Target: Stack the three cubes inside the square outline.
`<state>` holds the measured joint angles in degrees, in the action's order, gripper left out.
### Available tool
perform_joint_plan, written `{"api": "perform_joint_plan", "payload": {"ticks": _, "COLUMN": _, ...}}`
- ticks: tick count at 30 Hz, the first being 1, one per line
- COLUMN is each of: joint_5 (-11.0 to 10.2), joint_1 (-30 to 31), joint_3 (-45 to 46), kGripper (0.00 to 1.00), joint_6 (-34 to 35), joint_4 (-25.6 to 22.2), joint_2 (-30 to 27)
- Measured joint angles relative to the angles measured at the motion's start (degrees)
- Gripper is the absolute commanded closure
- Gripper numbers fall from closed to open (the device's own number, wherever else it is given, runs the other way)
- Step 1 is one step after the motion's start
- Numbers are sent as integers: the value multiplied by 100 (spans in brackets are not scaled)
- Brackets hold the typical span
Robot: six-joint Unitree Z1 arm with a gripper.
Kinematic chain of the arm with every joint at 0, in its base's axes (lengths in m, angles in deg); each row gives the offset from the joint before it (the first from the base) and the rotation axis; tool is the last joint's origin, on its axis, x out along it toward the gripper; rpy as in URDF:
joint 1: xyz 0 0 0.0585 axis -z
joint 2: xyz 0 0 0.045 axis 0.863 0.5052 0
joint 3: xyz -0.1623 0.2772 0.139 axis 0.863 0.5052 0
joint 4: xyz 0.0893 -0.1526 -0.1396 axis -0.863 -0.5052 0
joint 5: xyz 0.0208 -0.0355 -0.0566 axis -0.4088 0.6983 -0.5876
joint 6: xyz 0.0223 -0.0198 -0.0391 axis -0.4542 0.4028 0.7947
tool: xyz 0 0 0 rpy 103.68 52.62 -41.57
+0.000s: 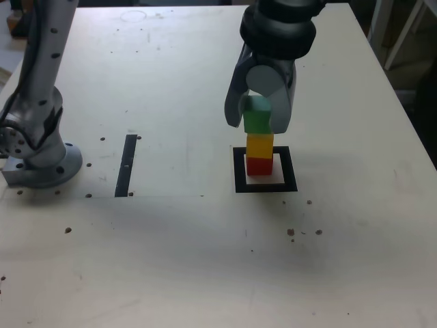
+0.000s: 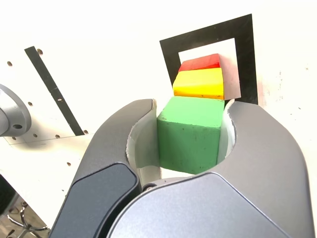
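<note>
- Gripper (image 1: 259,121) closed tight on the green cube (image 1: 257,120), one grey jaw pressed to each of its opposite sides; pale inner pads flat against the cube's faces in the wrist view (image 2: 190,134).
- Pointing downward over the table (image 1: 205,260), with the dark wrist housing directly above the jaws in the exterior view.
- Green cube (image 2: 189,133) sitting atop the yellow cube (image 1: 259,145); bottom edge meeting the yellow top in the exterior view, though true contact or a thin gap impossible to tell.
- Yellow cube (image 2: 199,83) resting squarely on the red cube (image 1: 259,166), edges roughly in line.
- Red cube (image 2: 200,62) at the bottom, standing on the pale centre of the square outline (image 1: 238,171), inside the black tape frame and clear of its borders.
- Three cubes forming one upright column: red, then yellow, then green.
- Square outline (image 2: 245,54) near the middle of the table, a little toward the exterior view's right.
- Narrow black strip (image 1: 126,165) lying flat, well apart from the outline, toward the exterior view's left; seen also in the wrist view (image 2: 54,91).
- Arm's grey base (image 1: 42,160) bolted down at the exterior view's far left, beyond the strip.
- Small dark holes and specks scattered over the pale tabletop.
</note>
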<state>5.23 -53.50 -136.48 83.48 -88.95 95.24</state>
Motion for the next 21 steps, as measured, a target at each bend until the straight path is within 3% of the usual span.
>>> {"api": "perform_joint_plan", "payload": {"ticks": 4, "joint_5": -29, "joint_1": 0, "joint_3": 0, "kGripper": 72, "joint_6": 0, "joint_4": 5, "joint_2": 17}}
{"api": "perform_joint_plan", "payload": {"ticks": 6, "joint_5": -41, "joint_1": 0, "joint_3": 0, "kGripper": 56, "joint_6": -2, "joint_4": 13, "joint_2": 25}}
{"api": "perform_joint_plan", "payload": {"ticks": 11, "joint_5": -29, "joint_1": -5, "joint_3": 29, "kGripper": 4, "joint_6": -102, "joint_4": 54, "joint_2": 50}}
{"api": "perform_joint_plan", "payload": {"ticks": 21, "joint_5": -15, "joint_1": -33, "joint_3": 100, "kGripper": 1, "joint_6": -122, "joint_4": 55, "joint_2": 59}}
